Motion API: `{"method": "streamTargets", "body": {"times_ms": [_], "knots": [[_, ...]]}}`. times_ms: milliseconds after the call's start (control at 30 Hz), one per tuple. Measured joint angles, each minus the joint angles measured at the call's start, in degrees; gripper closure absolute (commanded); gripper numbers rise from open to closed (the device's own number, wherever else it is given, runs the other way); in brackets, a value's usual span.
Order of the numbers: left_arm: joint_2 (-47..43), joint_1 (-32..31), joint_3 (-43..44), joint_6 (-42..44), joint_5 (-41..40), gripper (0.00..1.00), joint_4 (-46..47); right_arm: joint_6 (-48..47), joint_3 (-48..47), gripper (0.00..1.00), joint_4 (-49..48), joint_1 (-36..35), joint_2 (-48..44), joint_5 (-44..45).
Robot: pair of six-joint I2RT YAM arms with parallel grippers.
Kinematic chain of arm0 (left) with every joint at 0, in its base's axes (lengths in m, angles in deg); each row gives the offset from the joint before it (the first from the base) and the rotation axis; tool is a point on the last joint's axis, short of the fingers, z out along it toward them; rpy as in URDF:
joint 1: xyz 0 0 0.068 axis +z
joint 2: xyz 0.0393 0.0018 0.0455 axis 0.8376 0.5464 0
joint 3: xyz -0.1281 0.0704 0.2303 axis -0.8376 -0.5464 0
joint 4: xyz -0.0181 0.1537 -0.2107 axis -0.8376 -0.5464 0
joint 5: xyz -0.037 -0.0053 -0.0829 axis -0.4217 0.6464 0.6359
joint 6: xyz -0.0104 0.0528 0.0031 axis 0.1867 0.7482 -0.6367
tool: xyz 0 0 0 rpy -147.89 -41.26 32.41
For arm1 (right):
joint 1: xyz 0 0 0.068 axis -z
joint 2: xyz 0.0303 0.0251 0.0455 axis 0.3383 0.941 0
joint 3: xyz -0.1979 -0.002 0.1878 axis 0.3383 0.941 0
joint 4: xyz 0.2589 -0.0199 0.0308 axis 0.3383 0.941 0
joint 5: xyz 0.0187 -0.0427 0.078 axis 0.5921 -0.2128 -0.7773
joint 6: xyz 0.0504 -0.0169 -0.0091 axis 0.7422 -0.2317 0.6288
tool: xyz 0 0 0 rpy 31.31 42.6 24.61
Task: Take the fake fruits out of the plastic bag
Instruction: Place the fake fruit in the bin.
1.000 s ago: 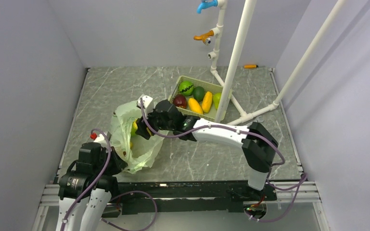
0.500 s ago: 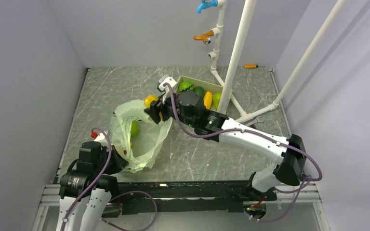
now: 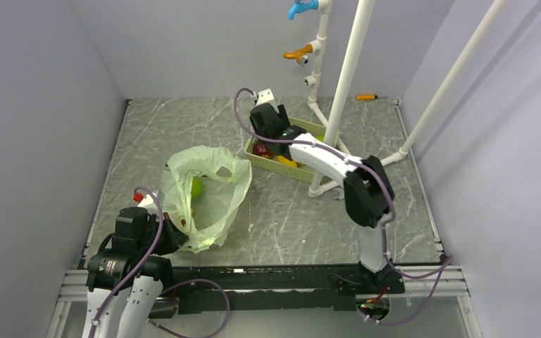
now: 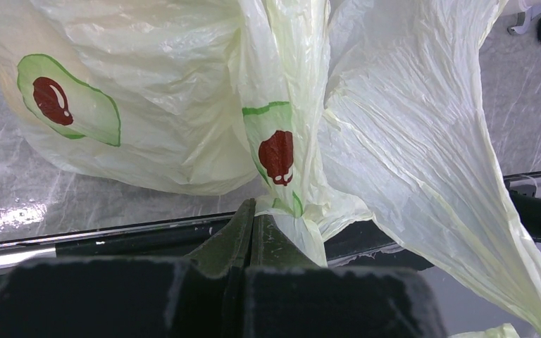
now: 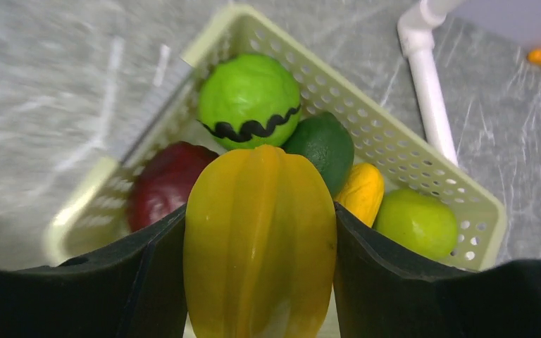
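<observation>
tool on right arm is clamping a yellow ridged fruit over the beige tray; left tool is pinching the plastic bag on the counter, one green fruit lying inside.

Even, diffuse light is filling the top view, and only soft, faint shadows are lying on the surface around the plastic bag. In the left wrist view light is glowing through the bag's thin film, a patch of glare is gleaming on the surface at 8 o'clock, and the left gripper is sitting dark and unfocused at 6 o'clock. In the right wrist view motion blur is smearing the surface and the tray rim from 9 to 11 o'clock, while the yellow fruit is showing sharp, with soft highlights.
</observation>
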Motion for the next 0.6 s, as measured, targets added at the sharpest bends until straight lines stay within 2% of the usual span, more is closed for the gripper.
{"method": "streamTargets", "body": {"times_ms": [133,267,333,500,600], "knots": [[0.0,0.0,0.0,0.0,0.4,1.00,0.0,0.0,-5.9,0.75,5.3,1.7,10.2,2.7],[-0.1,0.0,-0.1,0.0,0.4,1.00,0.0,-0.3,-8.2,0.41,9.6,2.2,15.2,3.6],[-0.1,0.0,-0.1,0.0,0.4,1.00,0.0,-0.3,-8.3,0.29,10.8,2.3,15.4,3.6],[-0.1,0.0,-0.2,0.0,0.5,1.00,0.0,-0.5,-9.4,0.08,11.5,2.3,15.0,3.6],[-0.1,0.0,-0.2,0.0,0.5,1.00,0.1,-0.5,-9.3,0.05,12.0,2.2,13.7,3.1]]}}
